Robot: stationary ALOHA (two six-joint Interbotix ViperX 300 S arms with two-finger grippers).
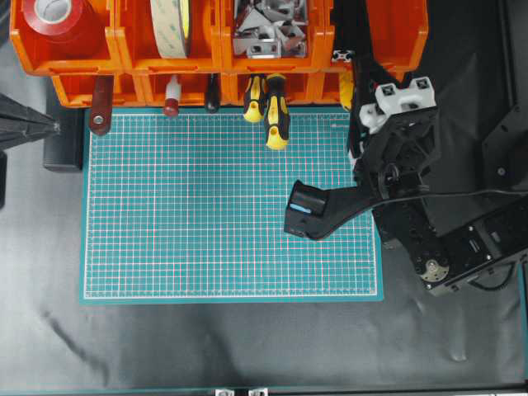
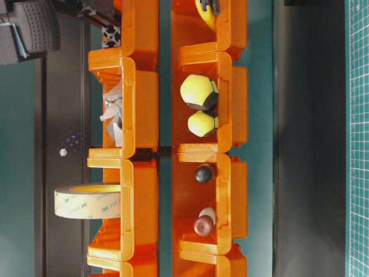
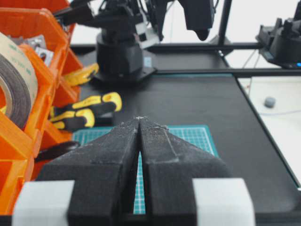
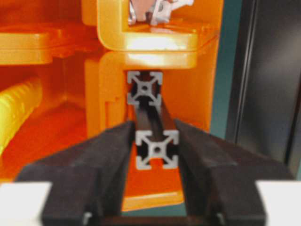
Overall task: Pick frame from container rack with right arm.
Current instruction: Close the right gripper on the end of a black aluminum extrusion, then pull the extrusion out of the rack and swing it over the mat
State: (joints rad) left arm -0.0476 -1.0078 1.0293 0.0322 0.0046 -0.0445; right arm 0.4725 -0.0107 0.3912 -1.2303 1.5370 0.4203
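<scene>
The orange container rack (image 1: 124,62) runs along the far edge of the green mat (image 1: 206,231). In the rack's right-hand bin (image 4: 155,47) lies the frame (image 4: 157,149), a black slotted bar with a square silver end facing my right wrist camera. A second like end (image 4: 144,88) shows behind and above it. My right gripper (image 4: 155,157) has a finger against each side of the near frame's end. From overhead, the right gripper (image 1: 360,78) reaches into that bin beside a silver bar end (image 1: 341,55). My left gripper (image 3: 139,118) is shut on nothing, at the mat's left edge (image 1: 49,125).
Yellow-and-black screwdrivers (image 1: 276,111) and other tool handles (image 1: 101,107) stick out of the lower bins over the mat. The upper bins hold red tape (image 1: 54,16), a tape roll (image 1: 169,25) and metal brackets (image 1: 264,33). The right arm's black body (image 1: 396,190) overhangs the mat's right side.
</scene>
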